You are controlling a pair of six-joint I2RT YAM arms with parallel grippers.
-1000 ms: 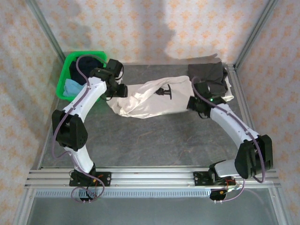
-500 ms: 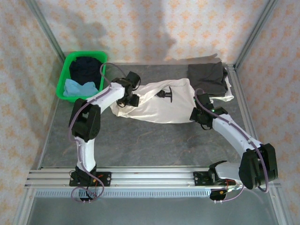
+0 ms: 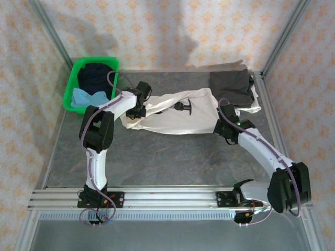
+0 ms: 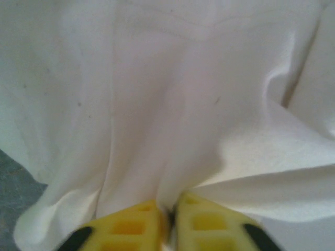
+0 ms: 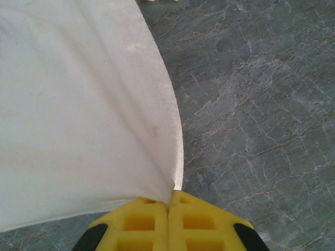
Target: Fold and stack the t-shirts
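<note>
Left claw (image 4: 170, 215) shifted left, pinching off-white t-shirt (image 3: 178, 119)

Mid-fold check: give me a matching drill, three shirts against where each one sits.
Things:
1. off-white t-shirt
2. dark grey t-shirt
3. light blue t-shirt

Places:
A. in the green basket
B. far right corner of the table
C. mid-table, pinched by the left gripper and the right gripper

Pairs: 1-C, 2-B, 3-A
</note>
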